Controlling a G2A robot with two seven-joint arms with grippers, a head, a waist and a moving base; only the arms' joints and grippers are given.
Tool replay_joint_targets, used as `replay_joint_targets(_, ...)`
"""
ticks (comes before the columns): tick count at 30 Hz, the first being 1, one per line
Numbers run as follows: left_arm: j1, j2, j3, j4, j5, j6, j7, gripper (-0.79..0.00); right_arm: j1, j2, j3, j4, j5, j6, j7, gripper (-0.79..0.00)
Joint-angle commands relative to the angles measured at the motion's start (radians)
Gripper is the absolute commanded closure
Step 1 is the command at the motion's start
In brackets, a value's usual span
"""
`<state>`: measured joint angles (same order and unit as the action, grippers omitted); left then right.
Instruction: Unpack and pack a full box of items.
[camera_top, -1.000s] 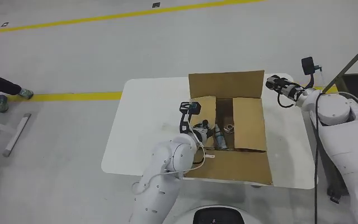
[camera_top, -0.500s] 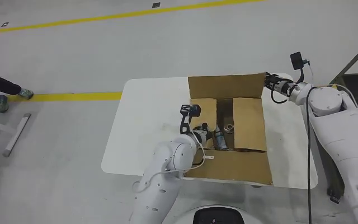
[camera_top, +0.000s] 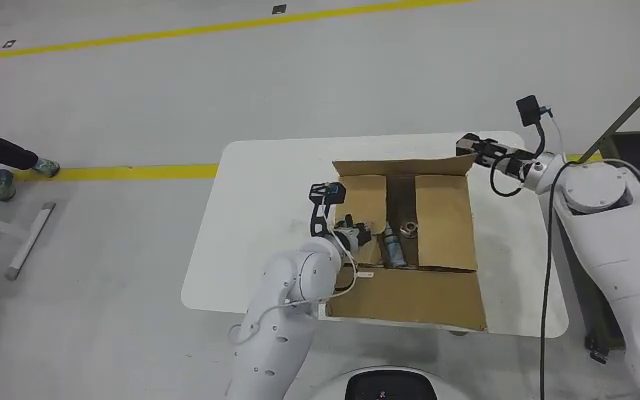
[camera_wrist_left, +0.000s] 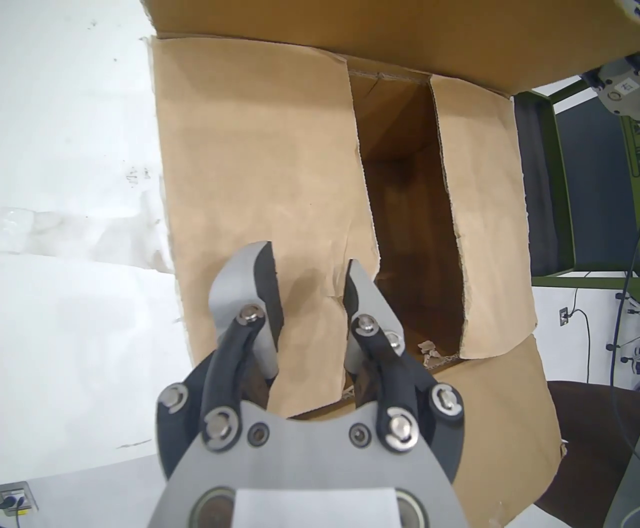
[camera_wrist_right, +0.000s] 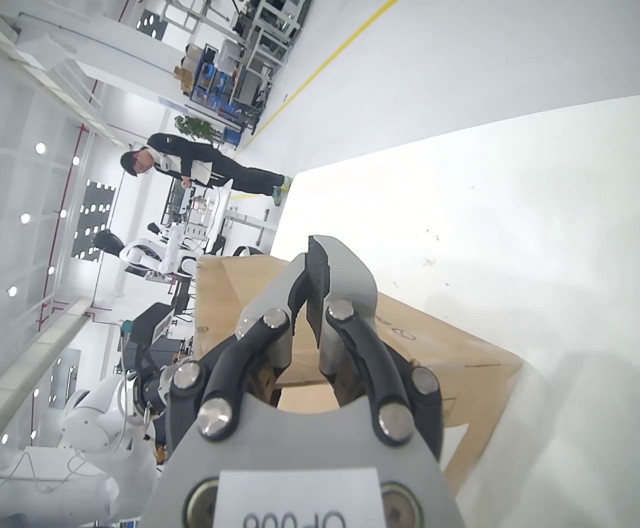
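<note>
A brown cardboard box (camera_top: 444, 222) stands on the white table (camera_top: 260, 220), right of centre. Its far flap (camera_top: 400, 166) stands roughly upright. My right gripper (camera_top: 466, 147) is shut and rests against that flap's right corner; in the right wrist view the right gripper (camera_wrist_right: 309, 280) sits just over the flap (camera_wrist_right: 440, 345). My left gripper (camera_wrist_left: 309, 270) hangs open above the box's left inner flap (camera_wrist_left: 260, 165), nothing between its fingers. Through the gap between the inner flaps I see a bottle (camera_top: 392, 245) and a small round item (camera_top: 408, 231).
The box's near flap (camera_top: 410, 296) lies spread toward the table's front edge. Bare tabletop stretches to the left of the box. A dark green frame (camera_wrist_left: 560, 175) stands beyond the table's right side.
The right gripper came in from the right to the far flap's corner, and the flap swung up from leaning outward to roughly upright. The left gripper shifted slightly left.
</note>
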<state>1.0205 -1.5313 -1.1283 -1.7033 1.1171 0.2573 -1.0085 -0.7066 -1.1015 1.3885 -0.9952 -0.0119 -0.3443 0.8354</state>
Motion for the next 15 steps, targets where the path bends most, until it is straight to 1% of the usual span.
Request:
replay_joint_targets(1,0.013,0.003,-0.015,-0.024,0.005,0.005,-0.003,-0.785,-0.014,0.005,0.005,-0.027,-0.004,-0.013,0.022,0.000)
replay_joint_targets(5,0.042,0.012,-0.039,-0.077,0.038,-0.003,-0.019,-0.785,-0.054,0.019,0.015,-0.090,-0.072,-0.042,0.047,0.000)
replay_joint_targets(9,0.042,0.012,-0.039,-0.077,0.038,-0.003,-0.019,-0.785,-0.107,0.029,0.020,-0.159,-0.097,-0.057,0.069,0.000)
replay_joint_targets(15,0.042,0.012,-0.039,-0.077,0.038,-0.003,-0.019,-0.785,-0.187,0.039,0.013,-0.248,-0.175,-0.055,0.045,0.000)
